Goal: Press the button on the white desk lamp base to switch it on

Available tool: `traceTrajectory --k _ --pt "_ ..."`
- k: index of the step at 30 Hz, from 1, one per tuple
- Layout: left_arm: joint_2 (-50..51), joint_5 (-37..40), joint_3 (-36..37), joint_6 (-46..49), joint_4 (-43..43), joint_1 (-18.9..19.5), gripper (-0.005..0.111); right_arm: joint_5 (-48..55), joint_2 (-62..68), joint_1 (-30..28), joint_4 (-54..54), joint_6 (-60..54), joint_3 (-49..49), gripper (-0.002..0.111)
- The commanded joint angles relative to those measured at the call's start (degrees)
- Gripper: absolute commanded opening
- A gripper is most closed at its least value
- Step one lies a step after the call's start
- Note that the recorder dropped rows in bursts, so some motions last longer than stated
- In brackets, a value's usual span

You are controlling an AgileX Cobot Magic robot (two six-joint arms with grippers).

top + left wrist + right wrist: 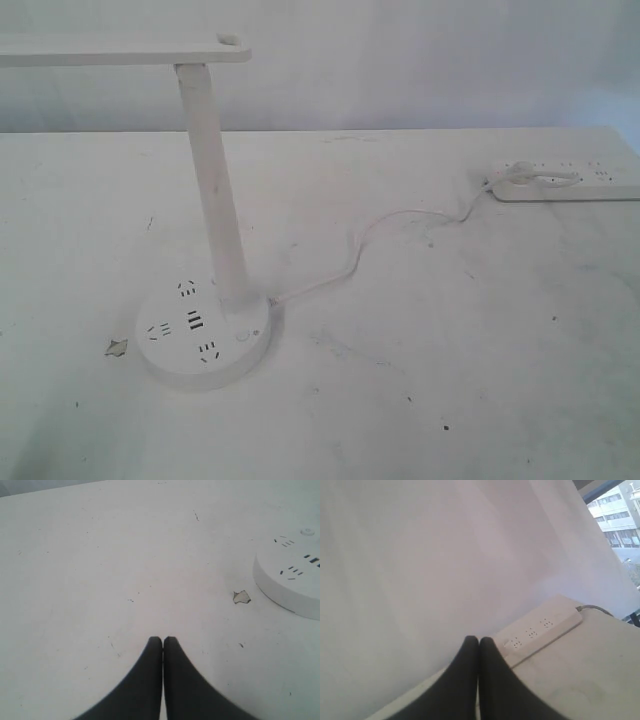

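The white desk lamp (215, 190) stands left of centre on the white table, its bar head (120, 50) reaching off to the left. On its round white desk lamp base (205, 340) are dark socket slots, and the small round button (243, 338) lies near the pole's foot. The left wrist view catches the base (292, 582) at one edge, with the button (306, 531) on its top. My left gripper (163, 640) is shut and empty over bare table, well apart from the base. My right gripper (479, 641) is shut and empty, well short of the power strip. Neither gripper appears in the exterior view.
A thin white cord (370, 235) runs from the base to a long white power strip (570, 182) (540, 627) at the table's far right. A small chipped patch (117, 347) (241, 597) marks the table left of the base. A white curtain hangs behind.
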Motion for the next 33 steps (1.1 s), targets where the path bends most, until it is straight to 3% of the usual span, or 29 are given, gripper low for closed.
traceTrajectory --k 1,10,19,25,33 --pt "-0.27 -0.03 0.11 -0.02 -0.18 -0.18 0.0 -4.59 -0.27 -0.44 -0.08 1.78 0.29 0.0" --pt "-0.27 -0.03 0.11 -0.02 -0.18 -0.18 0.0 -21.63 -0.27 -0.44 -1.41 15.84 0.29 0.0" --pt "-0.27 -0.03 0.11 -0.02 -0.18 -0.18 0.0 -60.31 -0.27 -0.44 -38.62 31.51 -0.56 0.0" --pt "-0.27 -0.03 0.11 -0.02 -0.18 -0.18 0.0 -61.88 0.1 -0.44 -42.42 35.14 -5.97 0.0" --pt "-0.27 -0.03 0.11 -0.02 -0.18 -0.18 0.0 -67.92 13.81 -0.44 -46.84 35.14 -12.19 0.0"
